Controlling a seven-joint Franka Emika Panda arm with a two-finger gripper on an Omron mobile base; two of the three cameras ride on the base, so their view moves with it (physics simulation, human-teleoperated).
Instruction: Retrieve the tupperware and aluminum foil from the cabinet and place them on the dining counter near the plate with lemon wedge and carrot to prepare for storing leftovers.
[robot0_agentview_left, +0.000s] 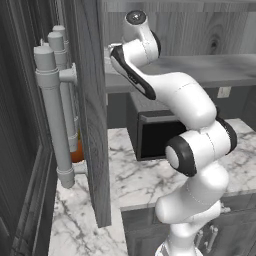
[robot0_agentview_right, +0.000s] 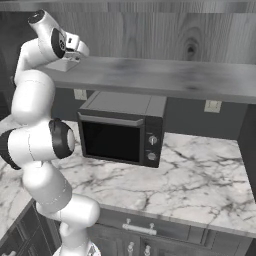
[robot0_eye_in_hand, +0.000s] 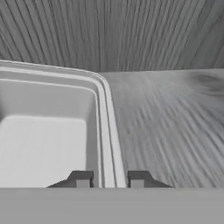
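In the hand view the tupperware (robot0_eye_in_hand: 48, 144) lay to the left on the cabinet's grey shelf (robot0_eye_in_hand: 175, 127), its near-right wall and wide rim running straight away from the camera, so its long side lay along the line of reach. The jaws (robot0_eye_in_hand: 109, 179) straddled that rim, one fingertip (robot0_eye_in_hand: 81, 178) inside the tub and the other outside on the shelf side; they stood narrow, close to the wall, though I could not tell whether they were truly pinching it. To my eye the coming lift turned on that rim staying between the tips. From the right base view the hand (robot0_agentview_right: 72, 47) sat at the shelf's left end, above the microwave (robot0_agentview_right: 122, 127) on the marble surface (robot0_agentview_right: 200, 175). Counted: one tub, one arm, one microwave.
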